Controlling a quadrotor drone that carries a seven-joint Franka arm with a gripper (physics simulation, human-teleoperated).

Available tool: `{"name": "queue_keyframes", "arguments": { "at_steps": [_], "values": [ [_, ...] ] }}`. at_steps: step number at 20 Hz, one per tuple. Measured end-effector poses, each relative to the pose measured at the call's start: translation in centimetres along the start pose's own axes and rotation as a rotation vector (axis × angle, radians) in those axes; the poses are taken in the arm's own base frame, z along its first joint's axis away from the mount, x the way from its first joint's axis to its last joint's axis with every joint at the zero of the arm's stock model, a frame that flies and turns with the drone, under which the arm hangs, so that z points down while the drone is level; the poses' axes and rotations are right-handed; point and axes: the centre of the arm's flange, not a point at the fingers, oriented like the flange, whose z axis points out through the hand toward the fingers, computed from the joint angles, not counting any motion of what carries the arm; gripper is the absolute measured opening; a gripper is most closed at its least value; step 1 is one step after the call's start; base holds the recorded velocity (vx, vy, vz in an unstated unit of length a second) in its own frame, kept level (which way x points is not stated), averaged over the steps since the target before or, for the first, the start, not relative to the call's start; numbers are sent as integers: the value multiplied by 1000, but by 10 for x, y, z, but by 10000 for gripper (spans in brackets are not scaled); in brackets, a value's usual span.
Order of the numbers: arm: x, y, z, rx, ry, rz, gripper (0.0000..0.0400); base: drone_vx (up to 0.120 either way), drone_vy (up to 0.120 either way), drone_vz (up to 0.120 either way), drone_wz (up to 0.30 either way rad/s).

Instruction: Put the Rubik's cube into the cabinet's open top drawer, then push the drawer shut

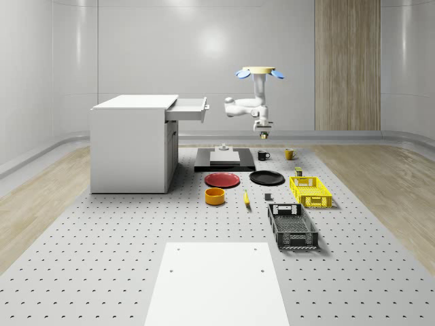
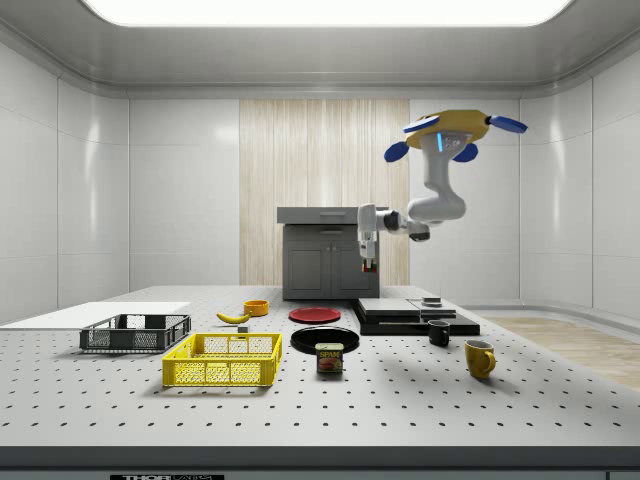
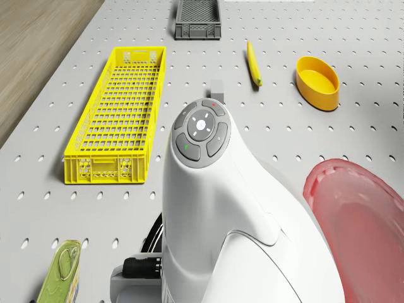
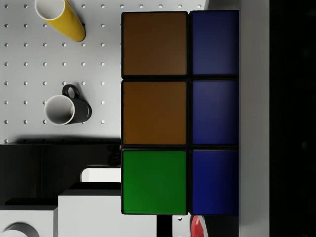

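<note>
Matt perforated table (image 1: 102, 272), glossy smooth white arm (image 3: 252, 240), mesh plastic yellow crate (image 3: 117, 113), glossy red plate (image 3: 363, 214).

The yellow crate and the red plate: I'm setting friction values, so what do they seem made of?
The yellow crate looks like moulded plastic: a thin open lattice in one uniform matte colour. The red plate looks like glossy plastic or glazed ceramic, given the soft highlights on its smooth rim; which of the two the render leaves open.
</note>
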Motion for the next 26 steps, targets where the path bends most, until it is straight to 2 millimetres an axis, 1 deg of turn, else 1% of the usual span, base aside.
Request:
{"name": "queue_keyframes", "arguments": {
  "at_steps": [26],
  "values": [
    [0, 0, 0, 0, 0, 0, 325, 0, -120, 120, 0]
  ]
}}
